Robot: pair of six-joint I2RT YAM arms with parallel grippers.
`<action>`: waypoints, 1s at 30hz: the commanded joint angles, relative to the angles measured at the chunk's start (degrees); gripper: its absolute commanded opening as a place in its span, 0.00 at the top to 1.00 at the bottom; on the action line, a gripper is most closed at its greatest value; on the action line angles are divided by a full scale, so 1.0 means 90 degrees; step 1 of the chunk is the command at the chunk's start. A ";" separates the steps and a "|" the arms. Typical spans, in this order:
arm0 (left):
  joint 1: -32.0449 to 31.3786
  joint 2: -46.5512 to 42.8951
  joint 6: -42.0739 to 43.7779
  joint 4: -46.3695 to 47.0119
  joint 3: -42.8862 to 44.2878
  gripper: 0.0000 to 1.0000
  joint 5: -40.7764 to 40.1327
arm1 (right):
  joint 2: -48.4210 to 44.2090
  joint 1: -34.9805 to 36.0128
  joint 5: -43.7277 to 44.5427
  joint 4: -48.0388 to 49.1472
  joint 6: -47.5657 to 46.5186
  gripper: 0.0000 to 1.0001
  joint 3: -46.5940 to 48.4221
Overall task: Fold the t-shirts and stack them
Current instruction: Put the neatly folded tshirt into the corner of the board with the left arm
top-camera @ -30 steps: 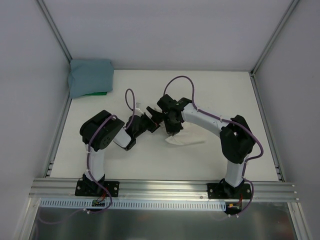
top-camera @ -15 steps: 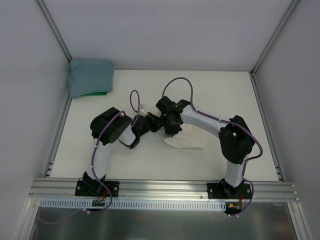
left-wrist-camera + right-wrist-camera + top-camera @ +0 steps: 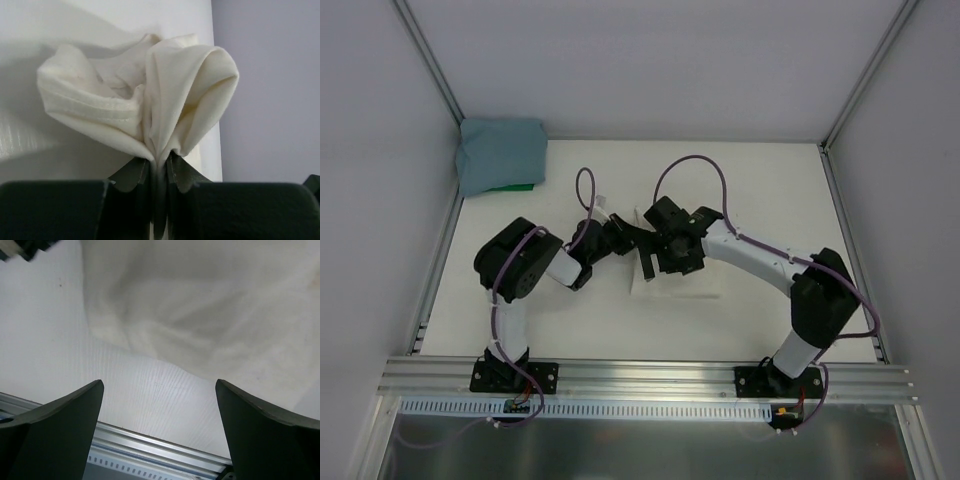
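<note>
The cream t-shirt (image 3: 145,100) is light, limp cloth with no stiffness of its own, so we expect it to sag and bunch wherever it is lifted and to slide easily over the smooth table (image 3: 770,190). The left gripper (image 3: 159,160) is clenched on a gathered pinch of it, and the fabric blooms out of the closed fingers in soft folds with a stitched hem showing on one side. The right gripper (image 3: 159,385) stands wide apart with nothing between its fingers, hovering just above a flat stretch of the same cloth. We judge the best holds to be on an edge or a corner, a hem or shoulder seam, taken by both grippers well apart so the cloth hangs flat. A pinch in the middle only makes a wad. From above, the cream t-shirt lies near the middle of the table, under and just in front of the two grippers. It is a low patch whose long axis runs roughly left to right. It is white on white there, so its outline is hard to trace and we cannot tell which end is the neck. The teal t-shirt (image 3: 500,155) sits folded in the far left corner, well apart, its sides roughly square to the table edges.
</note>
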 commanded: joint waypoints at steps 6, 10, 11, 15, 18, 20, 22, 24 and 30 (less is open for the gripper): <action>0.0373 -0.2286 0.2883 -0.3985 0.0981 1.00 0.0372 | -0.1791 -0.0092 0.0572 0.0025 0.0059 0.01 -0.0691; 0.0587 -0.2249 0.3918 -0.5999 0.2103 1.00 0.0576 | -0.2474 -0.0258 0.0660 -0.0014 -0.0048 0.00 -0.1042; 0.0733 -0.2180 0.3998 -0.6582 0.2232 1.00 0.0683 | -0.2630 -0.0394 0.0631 0.0005 -0.0058 0.00 -0.1130; 0.1114 -0.1731 0.4281 -0.7619 0.2808 1.00 0.0880 | -0.3480 -0.0766 0.0397 0.0093 -0.0058 0.01 -0.1550; 0.1242 -0.1467 0.4525 -0.8351 0.3315 1.00 0.0705 | -0.4056 -0.1020 0.0192 0.0074 -0.0116 0.00 -0.1736; 0.1272 -0.1184 0.4789 -0.8822 0.3891 1.00 0.0519 | -0.4369 -0.1147 0.0133 -0.0014 -0.0165 0.00 -0.1776; 0.1330 -0.0891 0.5003 -0.9350 0.4475 1.00 0.0334 | -0.4545 -0.1254 0.0075 -0.0121 -0.0243 0.00 -0.1795; 0.1389 -0.0561 0.5141 -0.9691 0.4887 1.00 0.0226 | -0.4799 -0.1449 -0.0042 -0.0122 -0.0292 0.00 -0.1873; 0.1633 0.0377 0.5620 -1.0835 0.6770 1.00 -0.0136 | -0.5132 -0.1938 -0.0677 -0.0063 -0.0399 0.01 -0.2127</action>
